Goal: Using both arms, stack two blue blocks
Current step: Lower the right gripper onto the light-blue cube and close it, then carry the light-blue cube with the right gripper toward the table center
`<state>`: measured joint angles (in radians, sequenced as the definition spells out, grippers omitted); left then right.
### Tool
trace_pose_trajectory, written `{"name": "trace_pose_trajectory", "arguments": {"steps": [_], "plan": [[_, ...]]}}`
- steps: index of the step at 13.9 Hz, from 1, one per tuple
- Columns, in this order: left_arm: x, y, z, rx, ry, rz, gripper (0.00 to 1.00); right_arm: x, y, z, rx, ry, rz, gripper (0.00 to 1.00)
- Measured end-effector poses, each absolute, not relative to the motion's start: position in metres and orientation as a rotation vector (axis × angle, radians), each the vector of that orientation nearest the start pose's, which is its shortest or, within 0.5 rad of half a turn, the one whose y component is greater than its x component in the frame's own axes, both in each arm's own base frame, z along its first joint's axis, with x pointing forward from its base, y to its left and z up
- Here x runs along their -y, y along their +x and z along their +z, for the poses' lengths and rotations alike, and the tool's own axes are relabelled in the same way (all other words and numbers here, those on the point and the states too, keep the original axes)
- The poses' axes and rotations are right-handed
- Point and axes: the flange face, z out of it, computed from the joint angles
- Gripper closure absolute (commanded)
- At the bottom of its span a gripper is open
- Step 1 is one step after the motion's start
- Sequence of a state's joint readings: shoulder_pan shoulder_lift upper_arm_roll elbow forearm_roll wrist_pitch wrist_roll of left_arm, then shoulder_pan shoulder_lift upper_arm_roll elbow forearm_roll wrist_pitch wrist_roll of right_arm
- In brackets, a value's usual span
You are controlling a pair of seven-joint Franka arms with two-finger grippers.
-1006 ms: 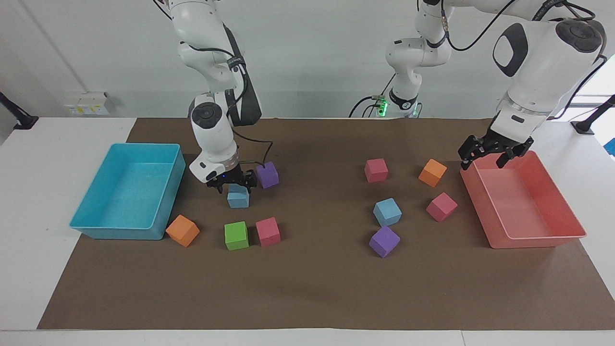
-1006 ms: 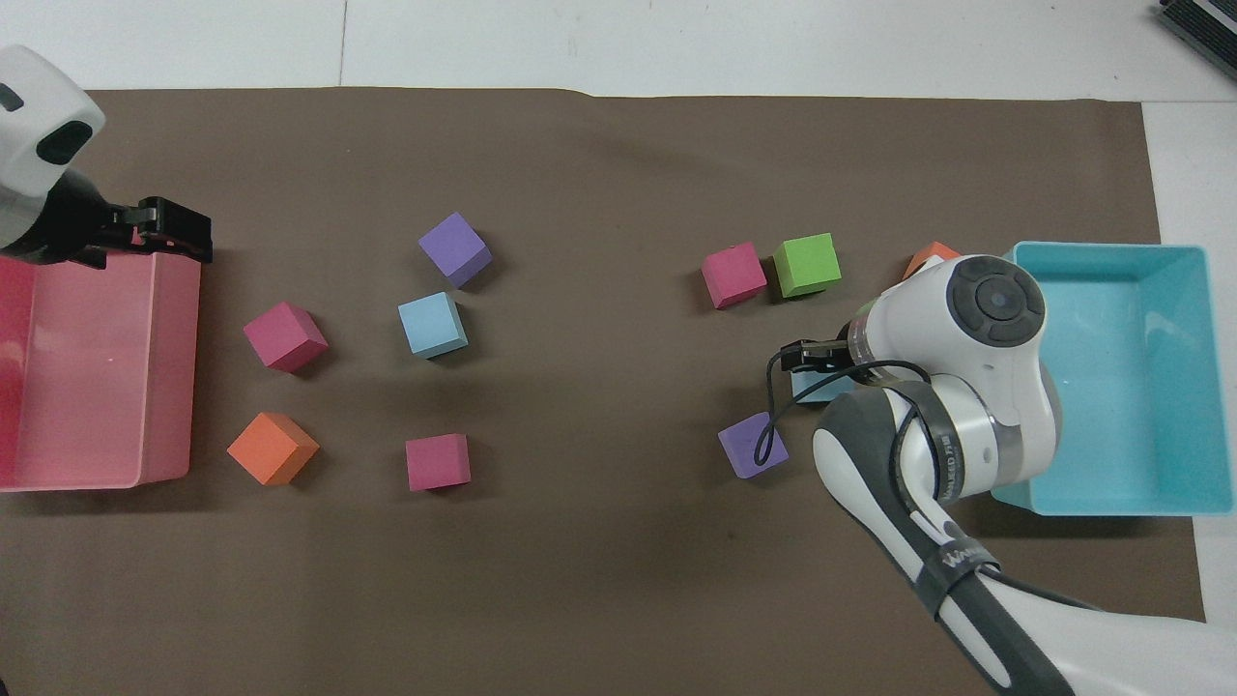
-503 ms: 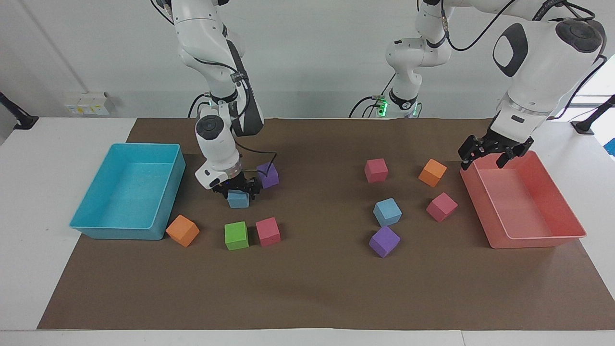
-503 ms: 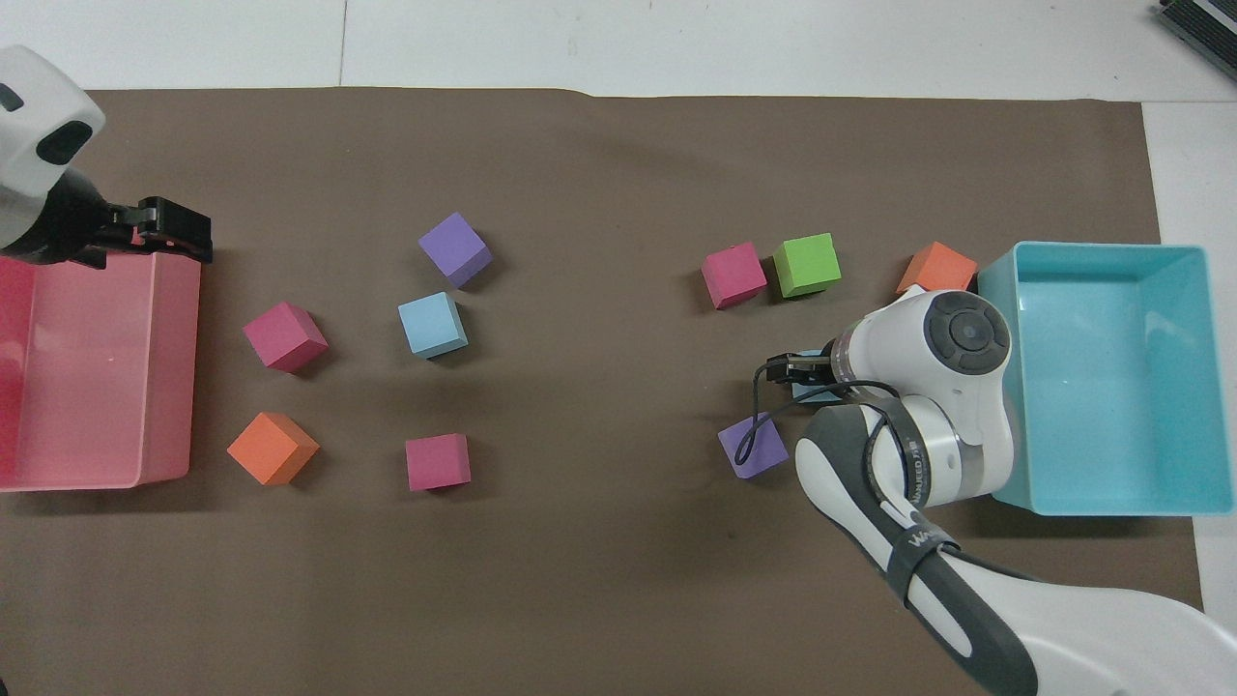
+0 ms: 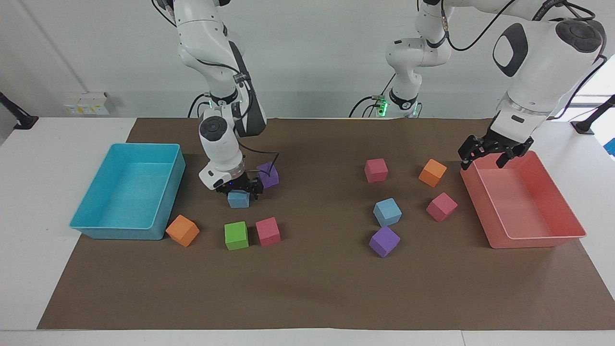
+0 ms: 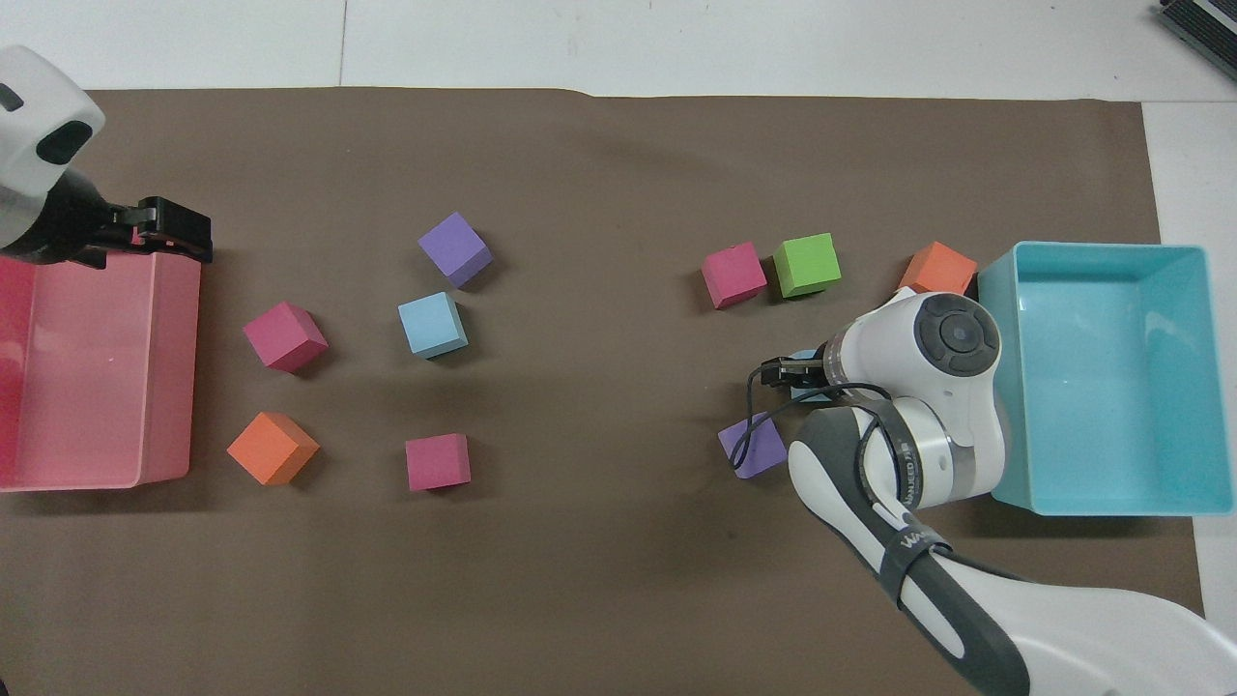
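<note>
One blue block (image 5: 239, 200) lies on the brown mat toward the right arm's end, beside a purple cube (image 5: 269, 174). My right gripper (image 5: 239, 188) is down over this block and straddles its top; the block rests on the mat. In the overhead view the right arm hides most of it, leaving only a sliver of the blue block (image 6: 810, 391) under the right gripper (image 6: 797, 372). The other blue block (image 5: 387, 212) (image 6: 432, 325) lies free toward the left arm's end. My left gripper (image 5: 484, 157) (image 6: 164, 232) waits open over the pink tray's corner.
A turquoise tray (image 5: 144, 145) stands at the right arm's end and a pink tray (image 5: 538, 236) at the left arm's end. Green (image 5: 236, 235), pink (image 5: 267, 231) and orange (image 5: 182, 230) cubes lie near the straddled block. Pink, orange and purple (image 5: 384, 241) cubes surround the other one.
My right gripper has come down from just above the blue block onto it. The block has not moved. The left arm is still.
</note>
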<state>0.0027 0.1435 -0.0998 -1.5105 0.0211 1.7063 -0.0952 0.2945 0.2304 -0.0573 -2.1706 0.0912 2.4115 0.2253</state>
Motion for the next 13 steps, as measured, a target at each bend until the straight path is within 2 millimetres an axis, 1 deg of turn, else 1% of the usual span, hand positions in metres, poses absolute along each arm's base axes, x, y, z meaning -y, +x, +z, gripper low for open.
{"name": "trace_pose_trajectory", "arguments": {"steps": [2,6,8,10,13], "plan": [[0.053,0.607,0.582,-0.004,-3.139,-0.084,0.00,-0.130,0.546,0.289,-0.094,-3.091,-0.002,1.00],[0.053,0.607,0.582,-0.004,-3.139,-0.084,0.00,-0.133,0.546,0.290,-0.132,-3.088,-0.003,1.00],[0.053,0.607,0.582,-0.004,-3.139,-0.084,0.00,-0.135,0.549,0.295,-0.128,-3.084,-0.022,1.00],[0.053,0.607,0.582,-0.004,-3.139,-0.084,0.00,-0.137,0.552,0.309,-0.123,-3.077,-0.050,1.00],[0.053,0.607,0.582,-0.004,-3.139,-0.084,0.00,-0.139,0.554,0.343,-0.113,-3.068,-0.057,1.00]]}}
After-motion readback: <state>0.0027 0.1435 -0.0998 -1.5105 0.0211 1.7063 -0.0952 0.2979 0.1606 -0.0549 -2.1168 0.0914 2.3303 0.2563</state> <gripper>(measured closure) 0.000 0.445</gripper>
